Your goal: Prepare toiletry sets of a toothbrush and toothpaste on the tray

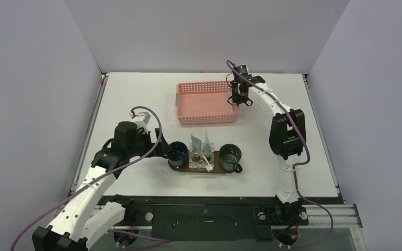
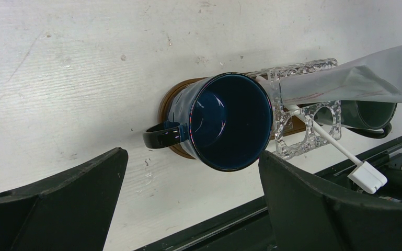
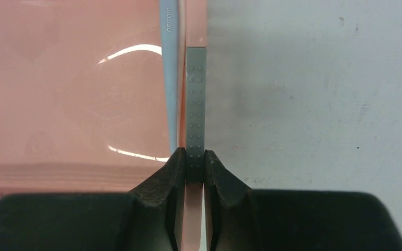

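The tray (image 1: 214,169), a dark brown oval board, lies near the table's front with a blue mug (image 1: 177,152), a clear square holder (image 1: 197,160) and a dark green mug (image 1: 230,156) on it. Two grey toothpaste tubes (image 1: 196,142) stand in the holder, and a white toothbrush (image 1: 206,163) leans out of it. My left gripper (image 2: 192,154) is open just left of the blue mug (image 2: 225,120), holding nothing. My right gripper (image 3: 195,166) is shut on the grey dotted handle (image 3: 195,104) at the right end of the pink basket (image 1: 207,102).
In the left wrist view the tray (image 2: 165,104) edge shows under the mug, with the holder (image 2: 303,138), a toothpaste tube (image 2: 366,78) and the toothbrush (image 2: 340,147) beyond. A thin pale blue lettered strip (image 3: 169,78) lies along the basket's inner wall.
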`<state>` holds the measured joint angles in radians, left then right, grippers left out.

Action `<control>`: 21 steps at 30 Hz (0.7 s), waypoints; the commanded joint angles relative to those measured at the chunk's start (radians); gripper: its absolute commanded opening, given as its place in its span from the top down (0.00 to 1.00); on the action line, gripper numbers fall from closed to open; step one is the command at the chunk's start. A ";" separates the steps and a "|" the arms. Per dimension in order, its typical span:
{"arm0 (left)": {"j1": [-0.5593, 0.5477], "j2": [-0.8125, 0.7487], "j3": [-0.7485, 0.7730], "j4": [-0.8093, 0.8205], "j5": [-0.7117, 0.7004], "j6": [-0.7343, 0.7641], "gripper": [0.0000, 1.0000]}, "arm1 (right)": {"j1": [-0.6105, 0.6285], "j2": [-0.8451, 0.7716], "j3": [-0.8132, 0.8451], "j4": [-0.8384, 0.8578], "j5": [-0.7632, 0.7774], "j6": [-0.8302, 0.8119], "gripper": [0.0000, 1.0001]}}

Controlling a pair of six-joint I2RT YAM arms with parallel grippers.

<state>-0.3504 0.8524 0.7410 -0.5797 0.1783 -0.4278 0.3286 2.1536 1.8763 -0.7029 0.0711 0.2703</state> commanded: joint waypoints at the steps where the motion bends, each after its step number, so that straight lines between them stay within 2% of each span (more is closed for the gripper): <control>1: 0.008 0.002 0.011 0.040 -0.002 0.020 0.04 | 0.025 -0.113 0.061 -0.005 0.085 -0.060 1.00; 5: 0.008 0.004 0.012 0.041 0.001 0.020 0.04 | 0.055 -0.150 0.069 -0.021 0.158 -0.116 1.00; 7: 0.010 0.004 0.012 0.040 0.002 0.021 0.04 | 0.063 -0.163 0.080 -0.049 0.135 -0.120 1.00; 10: 0.010 0.005 0.013 0.042 0.002 0.021 0.04 | 0.070 -0.195 0.038 -0.003 0.127 -0.125 1.00; 13: 0.012 0.006 0.013 0.040 0.004 0.022 0.04 | 0.058 -0.154 0.069 -0.046 0.121 -0.121 1.00; 21: 0.013 0.004 0.012 0.037 0.001 0.023 0.04 | 0.061 -0.119 -0.007 -0.044 0.089 -0.114 1.00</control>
<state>-0.3447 0.8597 0.7410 -0.5797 0.1791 -0.4240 0.3977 2.0293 1.8927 -0.7666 0.1677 0.1516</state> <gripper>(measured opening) 0.965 0.111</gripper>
